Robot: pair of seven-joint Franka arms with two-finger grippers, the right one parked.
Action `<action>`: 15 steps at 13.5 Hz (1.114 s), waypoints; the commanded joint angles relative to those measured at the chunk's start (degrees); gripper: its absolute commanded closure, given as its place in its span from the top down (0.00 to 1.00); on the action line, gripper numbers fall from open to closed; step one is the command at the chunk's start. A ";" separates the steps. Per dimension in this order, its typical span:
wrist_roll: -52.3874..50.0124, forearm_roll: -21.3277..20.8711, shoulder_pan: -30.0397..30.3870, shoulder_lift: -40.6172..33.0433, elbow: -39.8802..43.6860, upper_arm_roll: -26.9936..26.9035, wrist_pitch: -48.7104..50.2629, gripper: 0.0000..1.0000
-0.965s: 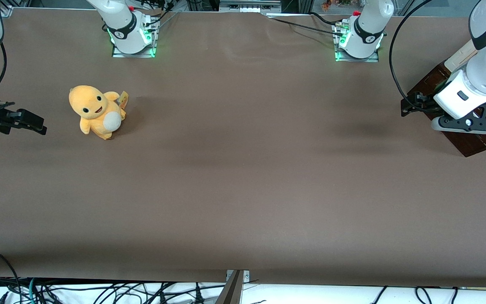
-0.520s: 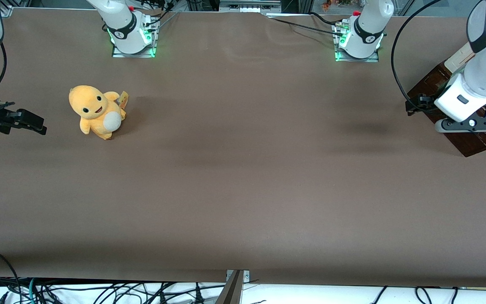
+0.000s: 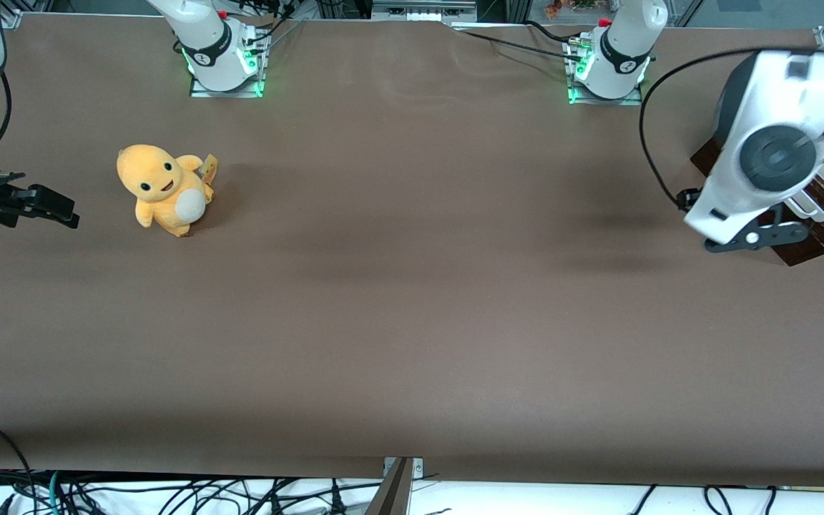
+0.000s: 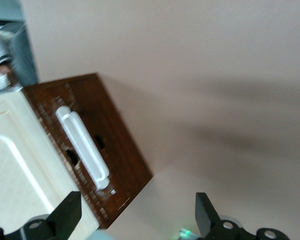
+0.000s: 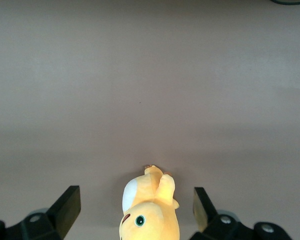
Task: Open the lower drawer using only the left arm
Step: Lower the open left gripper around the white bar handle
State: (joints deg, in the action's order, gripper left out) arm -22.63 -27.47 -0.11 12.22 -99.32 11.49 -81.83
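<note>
The lower drawer (image 4: 117, 145) shows its dark-brown front with a long white bar handle (image 4: 82, 147) next to the cream cabinet panel (image 4: 15, 165). My left gripper (image 4: 135, 220) hovers open and holds nothing. It is off the drawer's front, clear of the handle. In the front view the left arm (image 3: 769, 154) hangs over the drawer (image 3: 823, 229) at the working arm's end of the table. Its white wrist covers the gripper and most of the drawer.
A yellow plush toy (image 3: 163, 189) stands on the brown table (image 3: 412, 286) toward the parked arm's end. Two white arm bases (image 3: 222, 50) lit green sit along the table's edge farthest from the front camera. A black cable (image 3: 659, 129) loops from the left arm.
The left arm has turned its wrist over, so a round grey joint now faces the front camera. The wrist has shifted slightly toward the parked arm's end and covers more of the drawer.
</note>
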 commanded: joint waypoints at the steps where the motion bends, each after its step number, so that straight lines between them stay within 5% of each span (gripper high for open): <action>1: -7.66 -7.92 -4.00 6.22 1.06 0.47 9.19 1.00; 6: -25.86 -13.83 -8.24 17.04 0.97 0.38 19.25 1.00; 15: -32.92 -26.82 3.26 17.41 -8.86 0.38 14.77 1.00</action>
State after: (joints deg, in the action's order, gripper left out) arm -54.13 -50.94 0.19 30.84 -105.04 11.26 -65.59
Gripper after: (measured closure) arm 0.000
